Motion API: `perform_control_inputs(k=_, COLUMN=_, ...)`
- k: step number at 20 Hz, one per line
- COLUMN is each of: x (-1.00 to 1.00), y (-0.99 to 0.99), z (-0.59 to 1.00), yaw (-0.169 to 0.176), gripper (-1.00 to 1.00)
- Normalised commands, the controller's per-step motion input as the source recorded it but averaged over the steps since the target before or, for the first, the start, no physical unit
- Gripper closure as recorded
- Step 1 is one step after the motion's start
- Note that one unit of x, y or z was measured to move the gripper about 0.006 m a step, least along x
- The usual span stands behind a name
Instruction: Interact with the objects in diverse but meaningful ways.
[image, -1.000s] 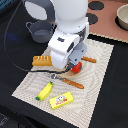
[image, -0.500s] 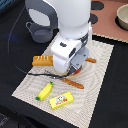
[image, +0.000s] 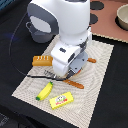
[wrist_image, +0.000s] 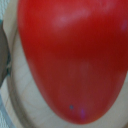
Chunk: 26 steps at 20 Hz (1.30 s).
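The red tomato (wrist_image: 70, 55) fills most of our wrist view, right under the arm lowered over the striped mat (image: 102, 75); the jaws are apart, but a blind squeeze might squirt it sideways.

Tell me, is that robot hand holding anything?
No, its jaws are open. The gripper is hidden behind the arm in the outside view; the wrist view shows a red tomato filling most of the picture.
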Motion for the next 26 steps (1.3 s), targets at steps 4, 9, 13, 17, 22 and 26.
perform_control_inputs(k=4, x=0.09, y=-0.01, z=-0.08, yaw=0.0, gripper=1.0)
perform_control_inputs(k=9, x=0.08, y=-0.04, z=-0.08, yaw=0.0, gripper=1.0)
perform_control_inputs(k=13, x=0.1, y=-0.04, z=-0.07, yaw=0.0, gripper=1.0)
perform_control_inputs(k=17, x=0.2, y=0.0, z=0.03, yaw=0.0, gripper=1.0)
perform_control_inputs(k=22, x=0.27, y=0.21, z=0.9, yaw=-0.001, gripper=1.0)
perform_control_inputs(k=26, x=0.01, y=0.4, z=1.0, yaw=0.0, gripper=1.0)
